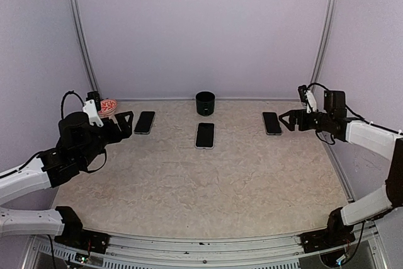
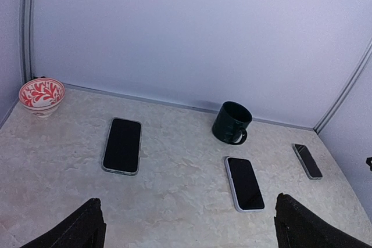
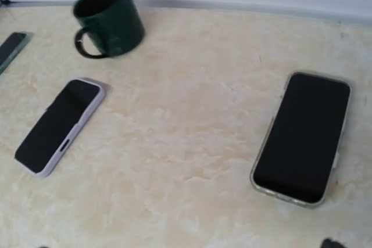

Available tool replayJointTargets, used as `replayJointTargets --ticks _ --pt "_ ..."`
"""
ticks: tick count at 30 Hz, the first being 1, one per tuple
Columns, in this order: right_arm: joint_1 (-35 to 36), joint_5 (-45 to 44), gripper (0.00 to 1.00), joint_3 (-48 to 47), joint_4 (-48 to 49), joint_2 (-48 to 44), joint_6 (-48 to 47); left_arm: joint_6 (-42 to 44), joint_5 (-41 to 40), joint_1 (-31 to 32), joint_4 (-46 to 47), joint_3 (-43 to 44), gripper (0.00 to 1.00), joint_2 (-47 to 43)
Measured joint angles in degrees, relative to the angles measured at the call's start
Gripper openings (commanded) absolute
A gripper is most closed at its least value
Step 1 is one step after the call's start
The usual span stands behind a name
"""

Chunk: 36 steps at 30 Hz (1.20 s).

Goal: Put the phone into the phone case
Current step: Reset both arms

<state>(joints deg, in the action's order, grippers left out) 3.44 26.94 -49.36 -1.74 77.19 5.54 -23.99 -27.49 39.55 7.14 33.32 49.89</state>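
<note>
3 black glass-fronted rectangular slabs are lying apart on the beige marbled bench (image 1: 189, 187): left slab (image 1: 144, 122), centre slab (image 1: 204, 135), right slab (image 1: 272, 123). Phone and case being indistinguishable, the wrong slab could be gripped. The left tool (image 1: 128, 124) and right tool (image 1: 283, 120) are being held spread, empty.

Left arm (image 1: 25, 181): white tubular links, black rounded joint housings, black base block (image 1: 75, 230). Thin black cable (image 1: 65, 100) loops above wrist, beside white camera mount (image 1: 93, 111). Right arm (image 1: 371, 138): same white links, black joints, looping black wire (image 1: 315, 86). Left gripper (image 1: 128, 123), right gripper (image 1: 284, 120): matte black, tapered fingers.
</note>
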Motion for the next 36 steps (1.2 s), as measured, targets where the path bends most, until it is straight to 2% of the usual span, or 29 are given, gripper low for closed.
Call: replayJointTargets --ticks 8,15,24,31,36 --pt "2.2 -7.4 1.0 15.1 6.0 -22.1 -3.3 1.3 1.6 -7.1 -4.5 1.0 0.99 -1.7" --pt "2.3 -12.2 1.0 17.8 4.0 -37.5 -3.7 2.2 4.3 -10.9 -7.0 0.3 0.99 -5.0" --pt "2.3 -14.3 1.0 18.4 -2.7 -41.7 -2.8 4.6 8.9 -14.4 -10.0 -0.7 0.99 -9.4" --pt "2.3 -15.9 1.0 19.8 -3.8 -50.1 -3.0 5.2 10.6 -14.5 -10.4 -1.7 0.99 -11.3" --pt "2.3 -17.5 1.0 19.8 -4.2 -49.8 -3.0 5.2 10.8 -14.5 -10.5 -2.4 0.99 -11.3"
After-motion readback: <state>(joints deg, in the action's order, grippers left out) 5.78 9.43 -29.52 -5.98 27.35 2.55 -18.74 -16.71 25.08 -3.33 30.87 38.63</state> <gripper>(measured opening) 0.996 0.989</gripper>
